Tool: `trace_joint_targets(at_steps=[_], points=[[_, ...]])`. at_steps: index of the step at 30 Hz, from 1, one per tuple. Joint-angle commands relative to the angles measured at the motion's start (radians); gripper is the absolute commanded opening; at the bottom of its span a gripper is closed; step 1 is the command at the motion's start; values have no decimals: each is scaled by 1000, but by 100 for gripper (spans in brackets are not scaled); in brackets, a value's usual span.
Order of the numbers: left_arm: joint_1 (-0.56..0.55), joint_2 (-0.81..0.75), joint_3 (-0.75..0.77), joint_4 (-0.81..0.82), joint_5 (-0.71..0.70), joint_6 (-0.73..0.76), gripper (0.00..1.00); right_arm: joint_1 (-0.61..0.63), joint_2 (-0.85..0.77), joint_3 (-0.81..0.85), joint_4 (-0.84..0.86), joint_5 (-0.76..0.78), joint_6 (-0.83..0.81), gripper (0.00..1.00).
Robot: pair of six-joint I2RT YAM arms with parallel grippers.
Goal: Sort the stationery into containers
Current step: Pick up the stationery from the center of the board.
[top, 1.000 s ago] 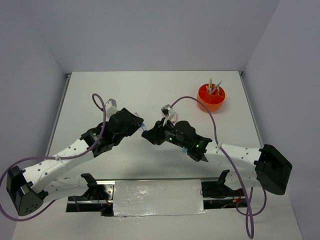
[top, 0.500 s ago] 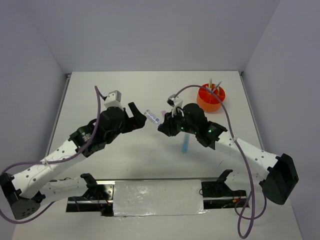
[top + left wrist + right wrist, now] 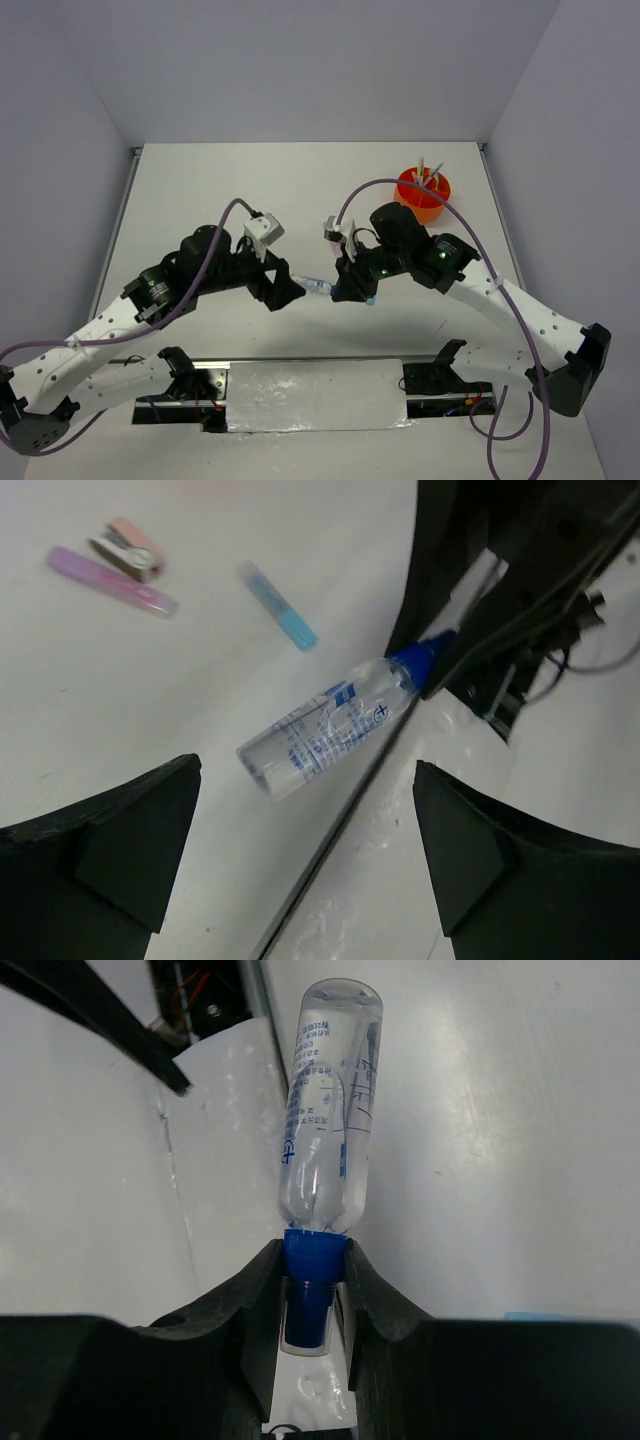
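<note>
The right claw (image 3: 313, 1260) is clamping a small clear plastic bottle (image 3: 330, 1110) by its blue screw cap (image 3: 312, 1310). Both fingers are pressing tight on the cap's sides, and the body is sticking straight out ahead of the fingertips. The bottle is showing see-through walls, blue printing along its side and a rounded far end. It is not touching the table.

The left claw (image 3: 305, 775) is facing it, gaping wide and gripping nothing. The bottle's rounded end is sitting between its two dark fingers (image 3: 130, 830), touching neither.

Beyond the left claw, a stubby light blue marker (image 3: 278, 620) is lying alone on the white table (image 3: 250, 190). Farther off, a purple pen (image 3: 110, 580) is lying with a small pink block (image 3: 125, 548) just beside it.

Well apart from the right claw, past its arm, a round orange plastic pot (image 3: 423, 197) is standing with pale pens (image 3: 421, 168) poking up from it.

Plain pale grey walls are closing in the table on three sides, and a silvery sheet (image 3: 315, 395) is lying between the arm bases
</note>
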Motion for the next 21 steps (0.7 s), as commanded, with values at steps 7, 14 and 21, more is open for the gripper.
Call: trace_joint_targets(at_steps=[7, 14, 21], points=[[-6, 104, 4, 115, 443, 195, 99, 121, -71, 2, -34, -136, -55, 0], [-55, 145, -32, 144, 483, 184, 95, 121, -90, 53, -92, -90, -99, 0], [-72, 110, -73, 206, 502, 160, 63, 115, -68, 128, -165, -57, -144, 0]])
